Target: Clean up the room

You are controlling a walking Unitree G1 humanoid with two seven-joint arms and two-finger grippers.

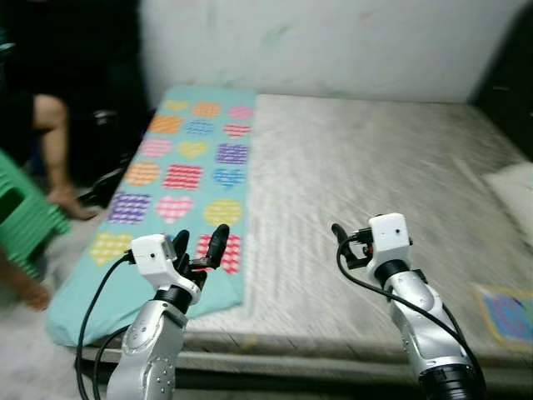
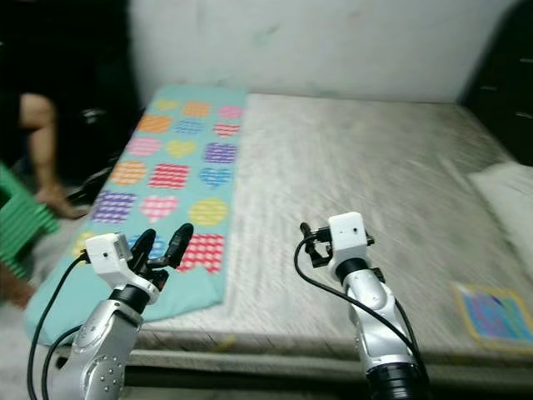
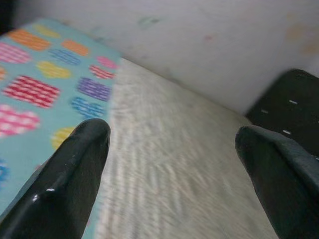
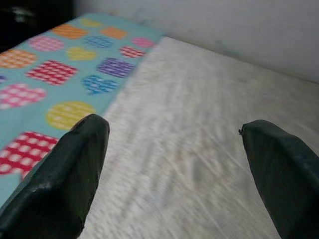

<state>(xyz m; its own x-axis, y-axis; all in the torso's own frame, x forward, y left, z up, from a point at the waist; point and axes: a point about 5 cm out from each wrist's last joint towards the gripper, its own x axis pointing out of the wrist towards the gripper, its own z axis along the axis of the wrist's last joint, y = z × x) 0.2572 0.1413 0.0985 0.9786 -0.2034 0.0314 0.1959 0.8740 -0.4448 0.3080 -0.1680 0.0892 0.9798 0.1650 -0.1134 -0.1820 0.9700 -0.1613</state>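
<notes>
Grey mattress [image 1: 375,192] fills the frame centre; one teal patterned blanket [image 1: 179,179] covers its left strip. Two grippers, left gripper [image 1: 200,246] and right gripper [image 4: 174,164], hover spread at lower frame.

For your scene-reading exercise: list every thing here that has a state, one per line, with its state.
Turquoise blanket with coloured hearts and circles: spread flat along the mattress's left side.
Bare grey mattress: uncovered.
White pillow: lying at the mattress's right edge.
Left gripper: open, holding nothing.
Right gripper: open, holding nothing.
</notes>
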